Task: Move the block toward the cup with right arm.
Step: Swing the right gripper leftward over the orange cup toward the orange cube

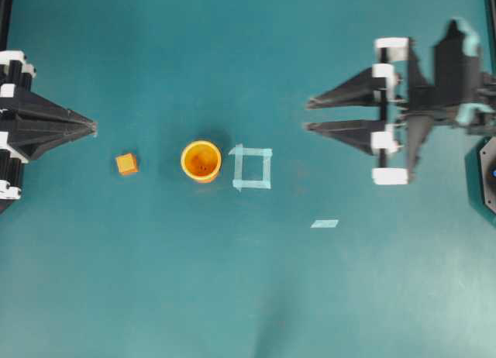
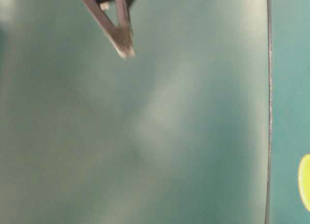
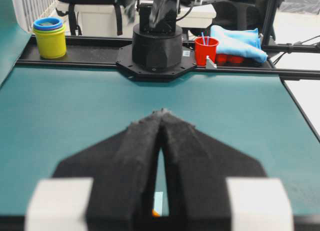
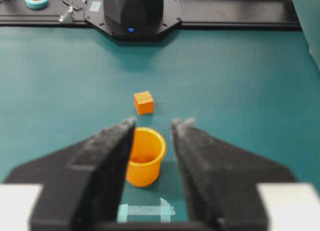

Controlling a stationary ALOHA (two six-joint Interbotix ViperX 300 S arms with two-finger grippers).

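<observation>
A small orange block [image 1: 127, 163] sits on the teal table left of the yellow-orange cup [image 1: 201, 160]. In the right wrist view the cup [image 4: 144, 156] stands between my fingers' lines of sight and the block [image 4: 144, 102] lies beyond it. My right gripper [image 1: 310, 115] is open and empty, well right of the cup and raised. My left gripper [image 1: 93, 127] is shut and empty, up and left of the block. In the left wrist view its jaws [image 3: 161, 112] meet at the tips.
A pale tape square [image 1: 252, 167] lies just right of the cup, and a small tape strip [image 1: 325, 223] lies further right. Stacked cups [image 3: 49, 37], a red cup [image 3: 205, 50] and a blue cloth [image 3: 237, 42] sit beyond the table's far edge.
</observation>
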